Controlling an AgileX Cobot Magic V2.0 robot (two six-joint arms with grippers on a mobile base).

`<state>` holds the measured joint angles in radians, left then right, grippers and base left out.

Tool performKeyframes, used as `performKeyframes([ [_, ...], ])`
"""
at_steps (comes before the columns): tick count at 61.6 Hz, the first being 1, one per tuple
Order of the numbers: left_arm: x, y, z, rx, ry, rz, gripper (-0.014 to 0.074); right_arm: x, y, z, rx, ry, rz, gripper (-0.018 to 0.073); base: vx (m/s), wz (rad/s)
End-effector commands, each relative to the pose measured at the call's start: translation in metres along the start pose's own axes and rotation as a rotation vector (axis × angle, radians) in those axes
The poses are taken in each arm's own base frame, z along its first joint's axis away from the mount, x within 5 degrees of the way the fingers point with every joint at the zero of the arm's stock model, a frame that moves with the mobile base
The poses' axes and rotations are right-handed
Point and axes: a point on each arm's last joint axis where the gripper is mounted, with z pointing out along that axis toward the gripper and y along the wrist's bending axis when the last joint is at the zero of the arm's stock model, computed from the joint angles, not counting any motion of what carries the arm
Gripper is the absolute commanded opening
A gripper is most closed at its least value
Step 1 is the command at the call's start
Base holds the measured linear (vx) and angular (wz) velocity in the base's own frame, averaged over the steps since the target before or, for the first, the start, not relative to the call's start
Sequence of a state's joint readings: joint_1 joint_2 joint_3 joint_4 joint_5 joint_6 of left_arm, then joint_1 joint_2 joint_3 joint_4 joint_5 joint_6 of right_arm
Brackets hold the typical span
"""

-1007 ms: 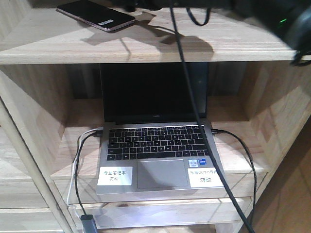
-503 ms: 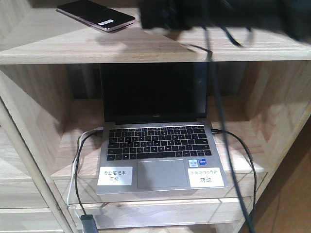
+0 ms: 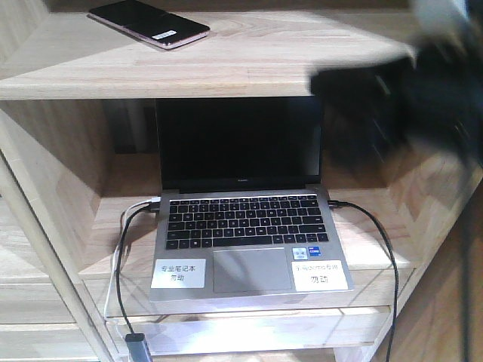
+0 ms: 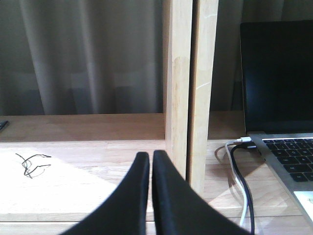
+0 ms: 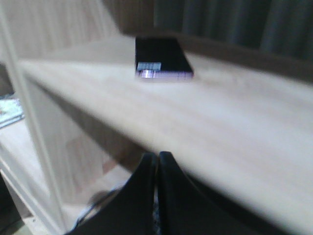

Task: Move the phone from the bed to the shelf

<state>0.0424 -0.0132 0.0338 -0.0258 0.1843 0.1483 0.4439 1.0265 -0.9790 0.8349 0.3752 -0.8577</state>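
Observation:
The phone [image 3: 148,23], a glossy black slab with a white sticker and a pinkish edge, lies flat on the top board of the light wooden shelf [image 3: 272,69], at its left. The right wrist view shows the phone [image 5: 162,60] lying alone on the board [image 5: 230,122], well ahead of my right gripper [image 5: 158,156]. That gripper is shut with nothing in it and sits below the board's front edge. My right arm [image 3: 423,98] is a dark blur at the shelf's right. My left gripper [image 4: 150,156] is shut and empty over a lower board, beside an upright [image 4: 190,88]. The bed is out of view.
An open silver laptop [image 3: 241,204] with a dark screen stands in the compartment under the phone's board. Black and white cables [image 3: 377,249] run from its left side, a black one from its right. The laptop [image 4: 279,98] also shows right of the upright. A thin wire tangle [image 4: 32,164] lies left.
My right arm has drawn away from the top board, moving right and downward. The phone stays where it lay on the shelf.

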Motion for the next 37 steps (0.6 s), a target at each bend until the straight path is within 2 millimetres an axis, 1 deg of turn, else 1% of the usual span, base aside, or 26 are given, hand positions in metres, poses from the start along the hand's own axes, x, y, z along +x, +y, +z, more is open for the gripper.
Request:
performKeyframes([
  [1, -0.014, 0.002, -0.003, -0.010, -0.107, -0.014, 0.0001, 0.004, 0.001, -0.024, 0.059, -0.079, 0.004, -0.0006, 0.00, 0.00],
  [6, -0.014, 0.002, -0.003, -0.010, -0.107, -0.014, 0.0001, 0.023, 0.005, -0.036, 0.074, -0.072, 0.010, -0.0006, 0.00, 0.00],
  [17, -0.014, 0.002, -0.003, -0.010, -0.107, -0.014, 0.0001, 0.055, 0.012, -0.062, 0.090, -0.080, 0.011, -0.0006, 0.00, 0.00],
  [26, -0.014, 0.002, -0.003, -0.010, -0.107, -0.014, 0.0001, 0.068, 0.018, -0.078, 0.092, -0.107, 0.005, -0.0006, 0.00, 0.00],
  [30, -0.014, 0.002, -0.003, -0.010, -0.107, -0.014, 0.0001, 0.070, 0.019, -0.083, 0.094, -0.122, 0.001, -0.0006, 0.00, 0.00],
  [37, -0.014, 0.002, -0.003, -0.010, -0.107, -0.014, 0.0001, 0.069, 0.022, -0.090, 0.087, -0.141, -0.005, -0.0006, 0.00, 0.00],
])
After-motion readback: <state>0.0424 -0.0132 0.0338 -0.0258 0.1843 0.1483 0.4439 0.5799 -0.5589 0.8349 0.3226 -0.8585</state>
